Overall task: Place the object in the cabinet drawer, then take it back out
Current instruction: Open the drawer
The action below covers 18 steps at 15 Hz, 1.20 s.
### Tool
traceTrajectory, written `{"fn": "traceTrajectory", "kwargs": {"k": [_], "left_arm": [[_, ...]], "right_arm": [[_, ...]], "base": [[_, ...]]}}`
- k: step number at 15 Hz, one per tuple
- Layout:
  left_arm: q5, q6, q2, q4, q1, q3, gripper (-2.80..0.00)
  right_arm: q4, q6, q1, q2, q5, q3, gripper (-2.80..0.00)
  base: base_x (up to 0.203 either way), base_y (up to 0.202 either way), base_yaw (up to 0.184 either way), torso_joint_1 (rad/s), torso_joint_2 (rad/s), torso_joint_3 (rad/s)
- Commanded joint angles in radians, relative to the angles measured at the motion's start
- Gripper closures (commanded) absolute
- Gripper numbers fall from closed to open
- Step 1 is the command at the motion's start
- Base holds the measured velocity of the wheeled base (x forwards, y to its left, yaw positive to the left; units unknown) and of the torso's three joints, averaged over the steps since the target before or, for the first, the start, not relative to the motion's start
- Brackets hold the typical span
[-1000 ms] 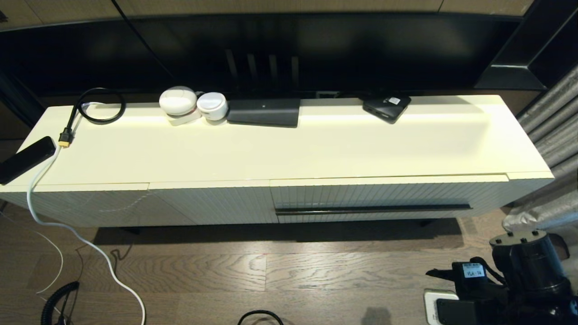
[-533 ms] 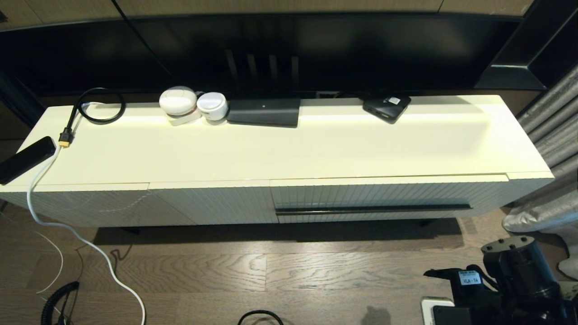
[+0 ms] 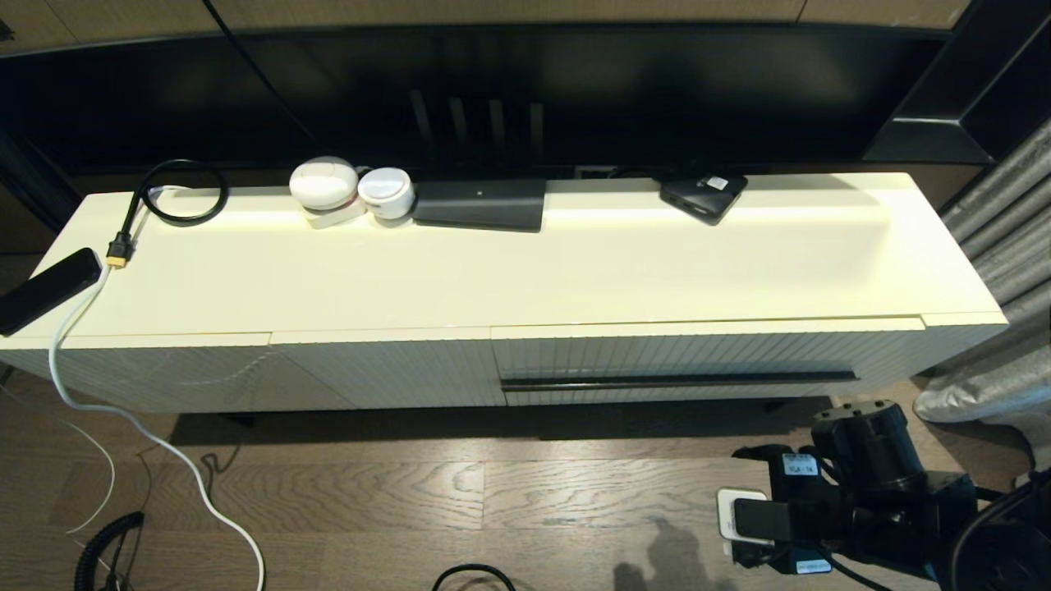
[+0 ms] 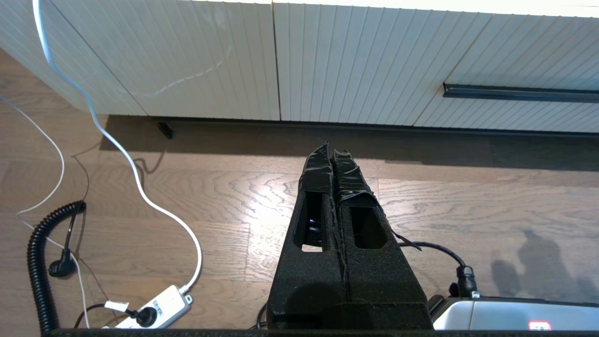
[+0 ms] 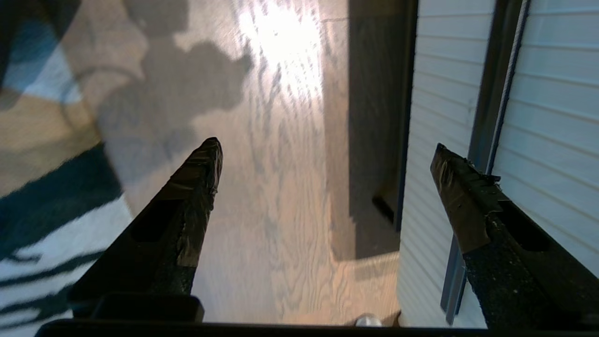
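Observation:
The cabinet drawer (image 3: pixel 706 357) is closed; its ribbed cream front carries a long black handle strip (image 3: pixel 677 381). My right arm (image 3: pixel 854 492) hangs low over the floor in front of the drawer's right part. In the right wrist view my right gripper (image 5: pixel 326 144) is open and empty, with the ribbed drawer front (image 5: pixel 552 117) and its handle strip (image 5: pixel 496 93) beside one finger. My left gripper (image 4: pixel 327 149) is shut and empty above the floor, facing the cabinet, and does not appear in the head view. Which item is the object I cannot tell.
On the cabinet top (image 3: pixel 575 271) stand two white round devices (image 3: pixel 349 190), a flat black box (image 3: pixel 480 203), a small black device (image 3: pixel 703 194), a coiled black cable (image 3: pixel 182 193) and a black remote (image 3: pixel 45 289). A white cable (image 3: pixel 148 435) and a power strip (image 4: pixel 152 306) lie on the floor.
My right arm has come down and leftward from the bottom right corner toward the drawer front. Nothing on the cabinet has moved and the drawer stays closed.

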Motion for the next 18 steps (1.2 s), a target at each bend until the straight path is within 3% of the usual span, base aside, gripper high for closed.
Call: {"fn": "traceTrajectory", "kwargs": {"k": [1,18], "left_arm": [[0.0,-0.001,0.0,0.0,0.0,0.001,0.0],[0.0,-0.001,0.0,0.0,0.001,0.0,0.0]], "right_arm": [[-0.033,-0.008,-0.019,0.083,0.02,-0.031,-2.8],[-0.326,-0.023,-0.058,0.32,0.05,-0.112,-2.8]], "base": [[0.0,0.0,0.0,0.0,0.0,0.0],[0.0,0.0,0.0,0.0,0.0,0.0]]}}
